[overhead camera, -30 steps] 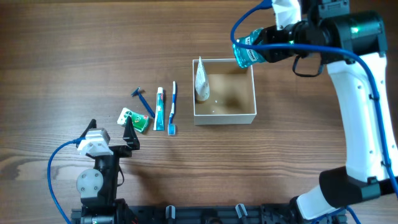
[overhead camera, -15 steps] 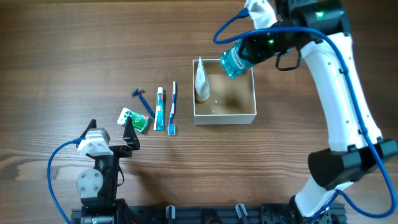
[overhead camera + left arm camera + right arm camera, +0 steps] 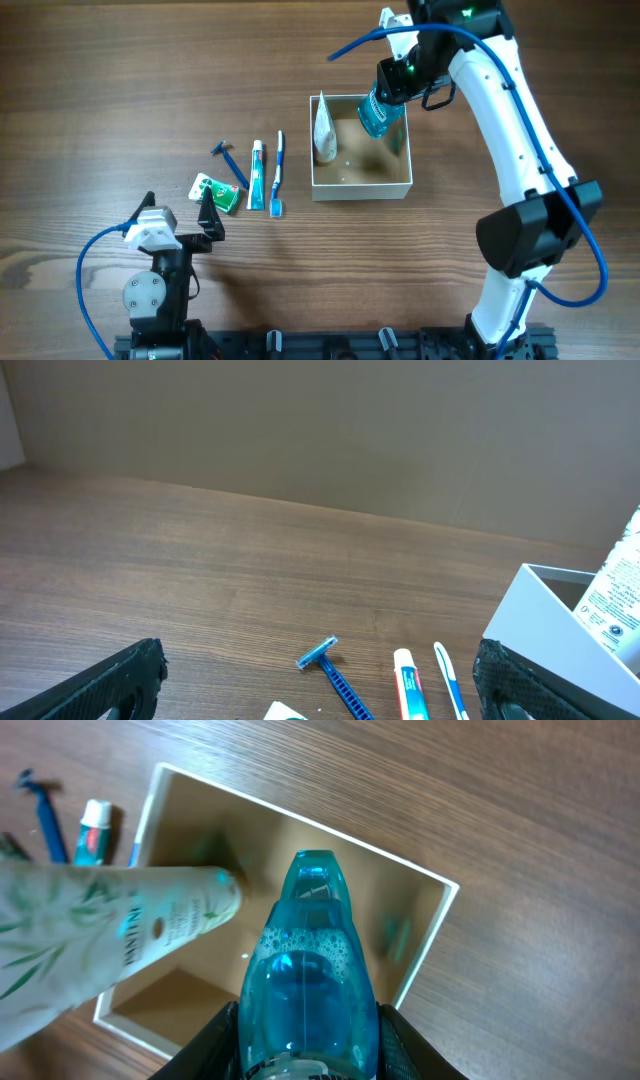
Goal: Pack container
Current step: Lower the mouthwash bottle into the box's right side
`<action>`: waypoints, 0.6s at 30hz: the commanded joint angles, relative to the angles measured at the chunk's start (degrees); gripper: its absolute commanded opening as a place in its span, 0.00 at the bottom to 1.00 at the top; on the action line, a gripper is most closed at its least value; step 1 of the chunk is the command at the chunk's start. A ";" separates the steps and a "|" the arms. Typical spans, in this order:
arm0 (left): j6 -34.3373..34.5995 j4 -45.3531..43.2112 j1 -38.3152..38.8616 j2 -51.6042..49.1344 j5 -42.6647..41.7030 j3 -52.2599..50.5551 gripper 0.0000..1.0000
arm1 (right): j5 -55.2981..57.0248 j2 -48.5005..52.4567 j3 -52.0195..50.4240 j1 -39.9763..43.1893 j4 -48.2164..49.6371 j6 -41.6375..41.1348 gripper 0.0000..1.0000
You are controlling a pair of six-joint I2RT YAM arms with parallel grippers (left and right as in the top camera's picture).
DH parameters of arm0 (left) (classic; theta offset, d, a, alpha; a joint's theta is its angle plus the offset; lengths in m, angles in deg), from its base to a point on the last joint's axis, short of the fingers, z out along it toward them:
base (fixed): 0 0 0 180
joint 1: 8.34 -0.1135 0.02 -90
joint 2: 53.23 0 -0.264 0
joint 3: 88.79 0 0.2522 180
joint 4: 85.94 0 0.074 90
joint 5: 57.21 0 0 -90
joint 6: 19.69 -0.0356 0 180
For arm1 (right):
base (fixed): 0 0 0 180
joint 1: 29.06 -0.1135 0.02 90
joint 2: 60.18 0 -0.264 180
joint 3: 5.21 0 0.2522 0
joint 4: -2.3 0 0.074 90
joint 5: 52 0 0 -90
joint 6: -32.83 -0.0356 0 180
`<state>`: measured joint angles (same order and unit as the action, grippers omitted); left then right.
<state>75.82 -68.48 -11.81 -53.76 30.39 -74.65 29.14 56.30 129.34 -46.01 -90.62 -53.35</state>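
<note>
Your right arm's fingers (image 3: 224, 1036) are closed narrow on the sides of a blue bottle (image 3: 305, 982) filled with clear blue liquid. They hold it over the back right part of the container (image 3: 361, 189), which sits on the bench (image 3: 120, 80) right of centre. I judge it is held to that side because a white leaf-printed tube (image 3: 323, 128) already leans against the container's left wall and takes up that room. The left arm's fingers (image 3: 112, 676) stand wide with nothing between them, raised well above the bench. That keeps them clear of the razor (image 3: 229, 160), toothpaste (image 3: 256, 176), toothbrush (image 3: 279, 165) and green packet (image 3: 214, 192) lying left of the container. You cannot tell whether the bottle touches the container floor. Its gripped end is cut off in the right wrist view and covered by the arm from overhead. The packet's print is too small to read.
</note>
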 commanded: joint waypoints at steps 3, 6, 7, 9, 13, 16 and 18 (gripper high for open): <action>0.96 0.61 0.31 0.15 0.52 -0.04 1.00 | 2.51 0.79 0.63 -0.13 0.28 -4.04 0.04; 0.96 0.61 0.28 0.15 0.52 -0.04 1.00 | 4.04 0.85 0.63 -0.13 -0.02 -5.90 0.04; 0.96 0.61 0.28 0.15 0.55 -0.04 1.00 | 5.07 0.85 0.63 -0.13 -0.48 -6.91 0.04; 0.96 0.61 0.28 0.15 0.52 -0.04 1.00 | 6.45 0.85 0.63 -0.13 -1.27 -8.17 0.04; 0.96 0.61 0.28 0.15 0.55 -0.04 1.00 | 6.73 0.85 0.63 -0.13 -1.46 -10.80 0.05; 0.96 0.61 0.28 0.15 0.52 -0.04 1.00 | 6.75 0.96 0.63 -0.13 -1.46 -12.98 0.05; 0.96 0.61 0.28 0.15 0.52 -0.04 1.00 | 6.73 1.09 0.63 -0.13 -1.44 -13.55 0.05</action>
<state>75.80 -68.48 -11.81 -53.76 30.39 -74.65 34.91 57.22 129.34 -46.01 -92.21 -63.47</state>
